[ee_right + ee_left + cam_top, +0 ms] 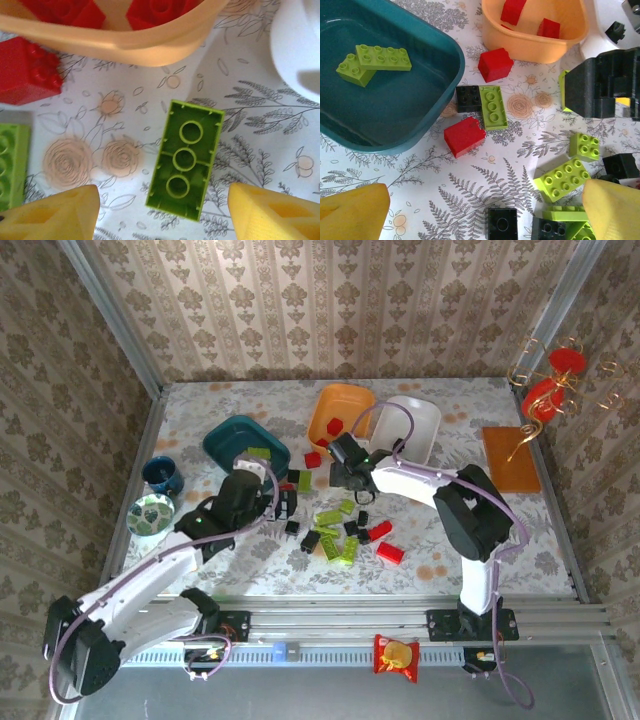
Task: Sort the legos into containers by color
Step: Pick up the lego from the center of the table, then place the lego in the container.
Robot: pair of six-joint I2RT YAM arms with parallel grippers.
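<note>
The left arm (pixel 140 585) and right arm (pixel 410 480) have white links, black joints and looping lilac cables (pixel 523 530); yellow pads (pixel 355 212) tip the jaws.

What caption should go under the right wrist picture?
Right gripper open over an upside-down lime green brick, near the orange tub holding red bricks.

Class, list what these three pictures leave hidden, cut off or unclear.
Top view: a cable crosses the white tub, so its contents are unclear.
Right wrist view: the orange tub runs off the top edge; its red bricks cannot be counted.
Top view: the left arm hides whatever lies beneath it.
</note>
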